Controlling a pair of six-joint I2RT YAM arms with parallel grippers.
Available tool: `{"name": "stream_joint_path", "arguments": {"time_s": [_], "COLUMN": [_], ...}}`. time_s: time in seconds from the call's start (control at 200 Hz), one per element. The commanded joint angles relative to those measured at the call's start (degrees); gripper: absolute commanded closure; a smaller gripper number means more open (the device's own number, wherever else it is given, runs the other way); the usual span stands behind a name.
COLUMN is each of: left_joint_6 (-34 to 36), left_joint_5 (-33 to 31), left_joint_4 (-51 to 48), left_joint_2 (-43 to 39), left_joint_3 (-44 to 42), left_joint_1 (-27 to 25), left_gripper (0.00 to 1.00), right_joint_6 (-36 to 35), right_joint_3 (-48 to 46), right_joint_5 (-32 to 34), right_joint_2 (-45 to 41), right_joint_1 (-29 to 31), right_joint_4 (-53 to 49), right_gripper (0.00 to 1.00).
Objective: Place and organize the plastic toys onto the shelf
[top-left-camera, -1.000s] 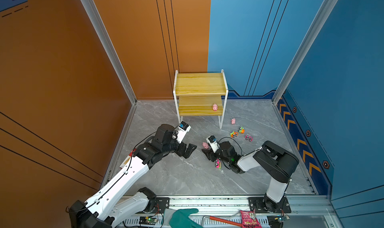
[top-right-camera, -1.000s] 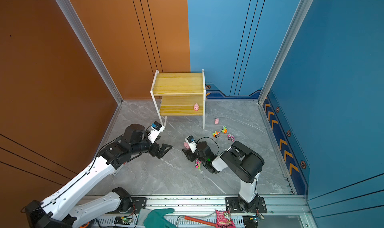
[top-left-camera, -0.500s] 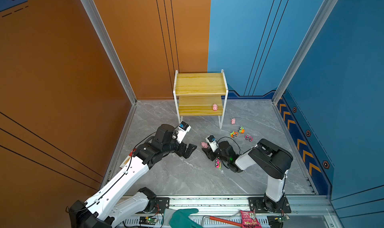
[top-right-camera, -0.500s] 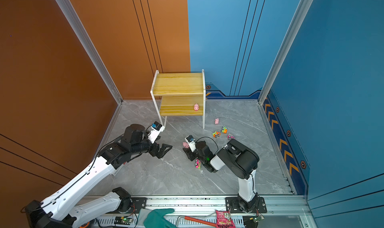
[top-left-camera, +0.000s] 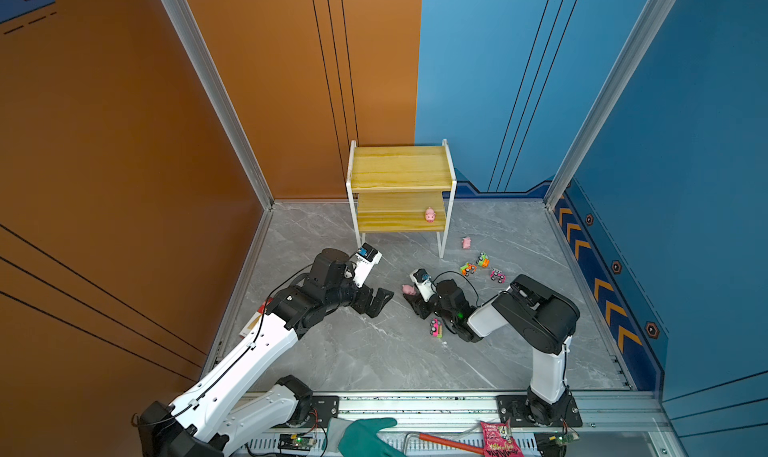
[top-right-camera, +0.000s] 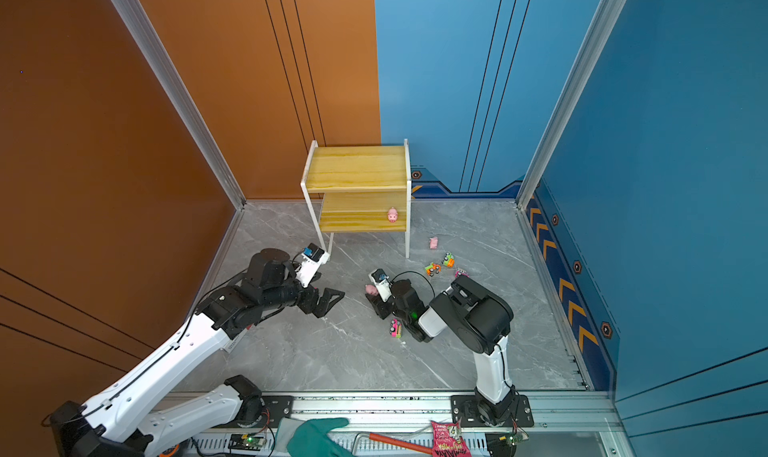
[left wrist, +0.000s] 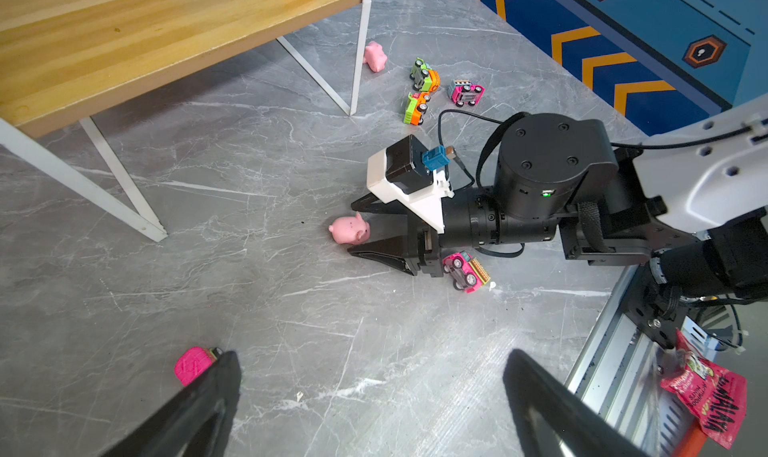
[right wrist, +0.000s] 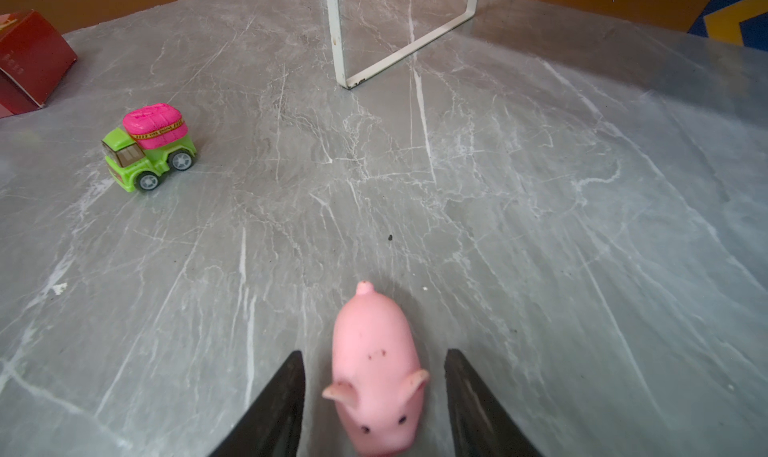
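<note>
Lying between right gripper (right wrist: pixel 374 353) jaws, gaps both sides: pink pig (right wrist: pixel 376 376)

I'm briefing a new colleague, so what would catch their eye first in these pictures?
The right gripper lies low on the grey marbled floor, its jaws open either side of a small pink pig figure. Behind it stands a two-tier yellow wood shelf with a white frame, another pink pig alone on its lower board.

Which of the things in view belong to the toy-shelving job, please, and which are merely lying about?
Job: yellowish wooden two-tier shelf; three small pink plastic pigs; five neon plastic toy trucks.
Lying about: teal rubber glove; pink printed snack packet; red cardboard box.
</note>
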Motion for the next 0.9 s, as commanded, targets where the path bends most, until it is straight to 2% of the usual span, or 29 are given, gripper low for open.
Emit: {"name": "stream_joint_path", "arguments": {"time_s": [0.0, 0.18, 0.46, 0.601, 0.896], "left_joint_6": [0.39, 0.19, -0.17, -0.25, -1.83], "left_joint_5": [1.25, 1.25, 1.51, 1.55, 0.26], "left_joint_4": [0.71, 0.89, 1.15, 1.14, 1.68], "left_joint_2": [-0.21, 0.04, 0.23, 0.14, -1.06], "left_joint_3": [-0.45, -0.46, -0.43, -0.37, -0.19], "left_joint_1": [-0.37, -0.29, -0.14, 0.02, 2.52], "left_gripper": [0.0, 0.0, 0.0, 0.01, 0.01], "right_joint_6": [-1.51, -2.03, -2.12, -2.55, -2.53], "right_joint_3": [1.23, 1.16, 1.21, 1.43, 1.58], "right_joint_5": [-2.0, -2.37, -1.52, -0.81, 3.58], "right_joint_2": [0.73, 0.54, 0.86, 0.52, -7.46], "right_joint_1": [-0.23, 0.29, 0.84, 1.34, 3.9], "right_joint_4": [1.27, 0.88, 0.84, 0.42, -4.93], "right_gripper": [0.48, 0.52, 0.65, 0.68, 0.73]}}
